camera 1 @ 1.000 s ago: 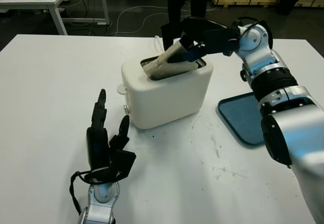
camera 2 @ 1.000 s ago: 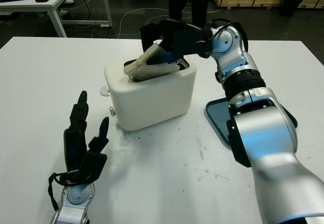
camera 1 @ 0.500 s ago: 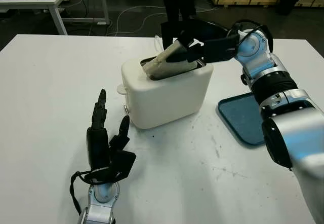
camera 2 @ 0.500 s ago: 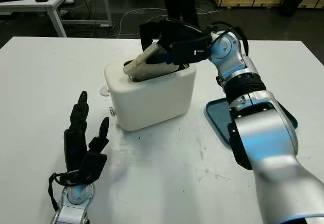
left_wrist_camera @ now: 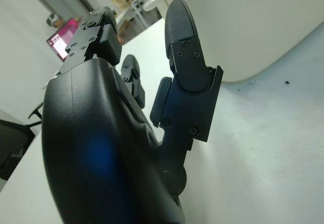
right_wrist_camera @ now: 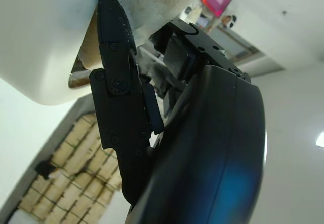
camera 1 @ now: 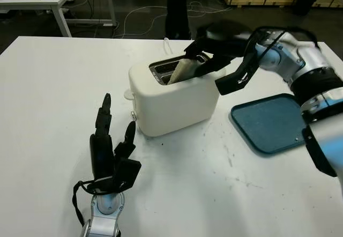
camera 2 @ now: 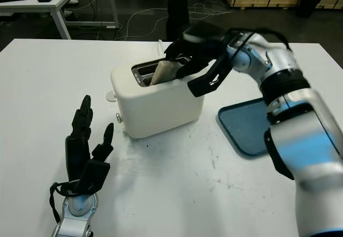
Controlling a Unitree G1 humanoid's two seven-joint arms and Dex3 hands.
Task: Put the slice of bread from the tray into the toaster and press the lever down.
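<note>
Smooth, softly glossy cream plastic on the toaster, metal glinting in its slot; the tabletop matt white (scuffed with dark specks near the middle); blue tray finely textured, black robot hand shells semi-gloss plastic.

Bread slice mostly sunk in toaster slot, only top part shows. Right hand over toaster's far end covers rest of bread; cannot tell if fingers touch it. Toaster lever hard to make out. Blue tray, right of toaster, partly behind right arm. Person behind toaster cut off by top edge; legs only.
</note>
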